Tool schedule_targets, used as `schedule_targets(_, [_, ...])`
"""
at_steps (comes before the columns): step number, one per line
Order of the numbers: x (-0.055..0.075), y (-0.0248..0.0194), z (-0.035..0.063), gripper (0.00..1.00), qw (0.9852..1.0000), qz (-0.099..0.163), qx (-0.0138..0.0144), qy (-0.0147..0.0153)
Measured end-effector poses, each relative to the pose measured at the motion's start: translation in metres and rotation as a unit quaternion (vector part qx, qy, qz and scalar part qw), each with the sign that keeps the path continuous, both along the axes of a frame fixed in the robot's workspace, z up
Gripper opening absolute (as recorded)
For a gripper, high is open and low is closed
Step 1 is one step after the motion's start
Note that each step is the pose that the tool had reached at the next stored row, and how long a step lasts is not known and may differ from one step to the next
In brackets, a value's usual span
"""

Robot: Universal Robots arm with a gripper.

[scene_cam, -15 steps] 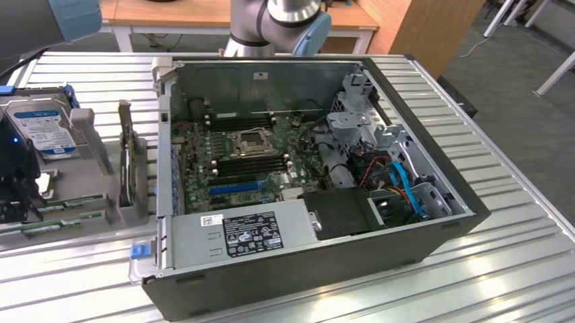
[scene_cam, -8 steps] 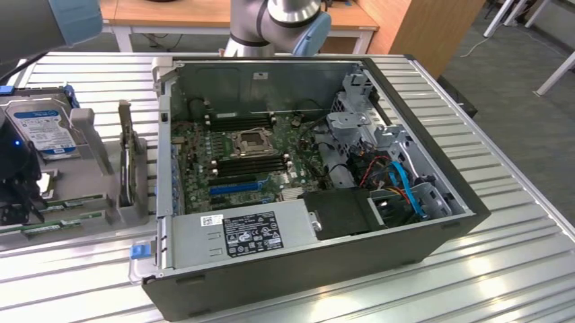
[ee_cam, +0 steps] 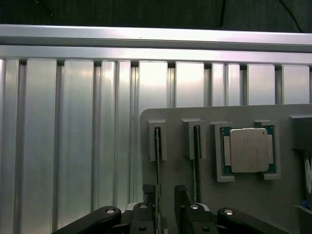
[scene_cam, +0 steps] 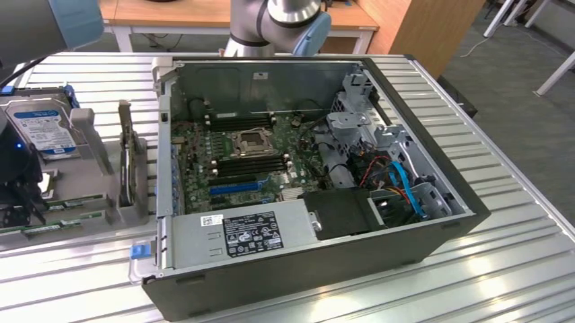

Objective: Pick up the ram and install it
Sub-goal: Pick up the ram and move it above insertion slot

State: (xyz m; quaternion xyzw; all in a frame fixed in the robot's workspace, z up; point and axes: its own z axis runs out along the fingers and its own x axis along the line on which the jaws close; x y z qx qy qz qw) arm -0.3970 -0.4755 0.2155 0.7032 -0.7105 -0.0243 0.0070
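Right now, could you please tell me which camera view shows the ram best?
The wrist view: the ram stands on edge in its grey holder, close and unobstructed, just ahead of the open hand. The exterior view shows the ram as a thin green strip at the exterior view's far left.

Slatted aluminium workbench, light glaring in streaks along its ribs. Behind it stood a wooden desk on a white frame, with a wooden panel beside it. Grey carpet floor lay at the exterior view's right.
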Motion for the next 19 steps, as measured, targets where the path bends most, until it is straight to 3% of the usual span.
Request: schedule_targets(19, [0.0, -0.0011, -0.0093, 0.3, 1.0, 0.0, 0.0, 0.0])
